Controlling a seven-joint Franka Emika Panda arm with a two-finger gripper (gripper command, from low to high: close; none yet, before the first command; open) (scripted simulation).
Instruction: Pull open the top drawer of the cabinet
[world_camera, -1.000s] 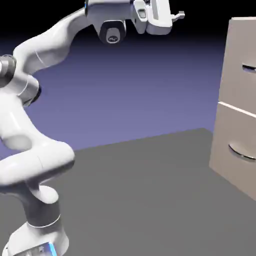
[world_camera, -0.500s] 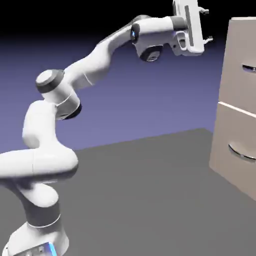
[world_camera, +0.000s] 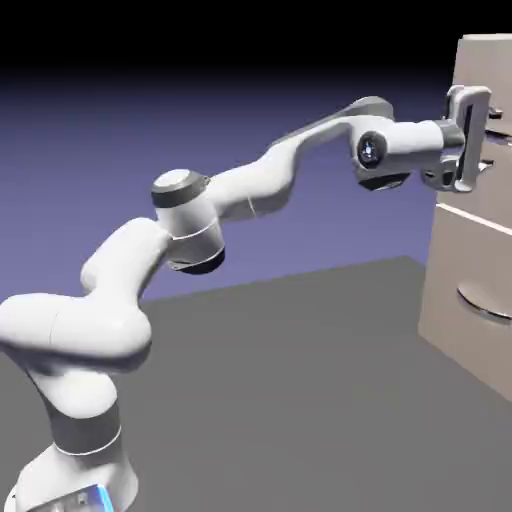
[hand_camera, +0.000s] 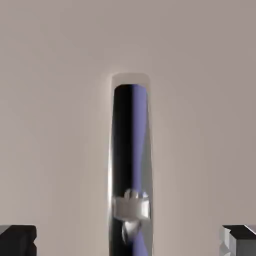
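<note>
The beige-tan cabinet (world_camera: 462, 262) stands at the exterior view's right edge. My gripper (world_camera: 492, 136) is held level right in front of the top drawer (world_camera: 484, 192), at the height of its handle, which still shows just past my hand in that view. In the hand view the top drawer front (hand_camera: 55, 125) fills the picture. Its shiny grey handle (hand_camera: 129, 160) runs up the middle. My gripper (hand_camera: 128, 244) is open: the two fingertips (hand_camera: 18, 240) show at the bottom corners, far on either side of the handle, touching nothing.
The lower drawer (world_camera: 455, 330) with its own curved grey handle (world_camera: 484, 306) sits below my hand. My arm stretches from its base (world_camera: 75, 470) at the lower left across the grey table (world_camera: 290, 400).
My arm has swung down and to the right from high above the table. The hand has turned to face the top drawer front and now sits close to it. The jaws stayed open.
</note>
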